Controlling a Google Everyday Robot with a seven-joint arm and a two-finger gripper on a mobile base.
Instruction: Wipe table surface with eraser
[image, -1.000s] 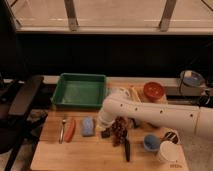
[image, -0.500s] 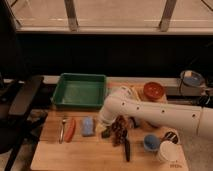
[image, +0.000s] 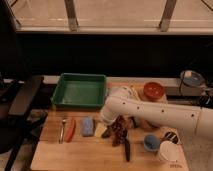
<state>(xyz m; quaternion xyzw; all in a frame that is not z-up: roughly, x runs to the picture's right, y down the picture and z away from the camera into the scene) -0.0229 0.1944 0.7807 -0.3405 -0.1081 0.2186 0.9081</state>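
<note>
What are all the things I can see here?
table: one, light-brown wood, under everything
tray: one, green, back left of the table
fork: one, grey, far left
orange thing: one, too blurry to name, beside the fork
blue block: one, pale blue, right of the orange thing
knife: one, black handle, front middle
bowl: one, reddish-brown, back right
blue cup: one, front right
white cup: one, right of the blue cup
chair: one, black, left of the table
arm: one, white, reaching in from the right
gripper: one, white, low over the table's middle
</note>
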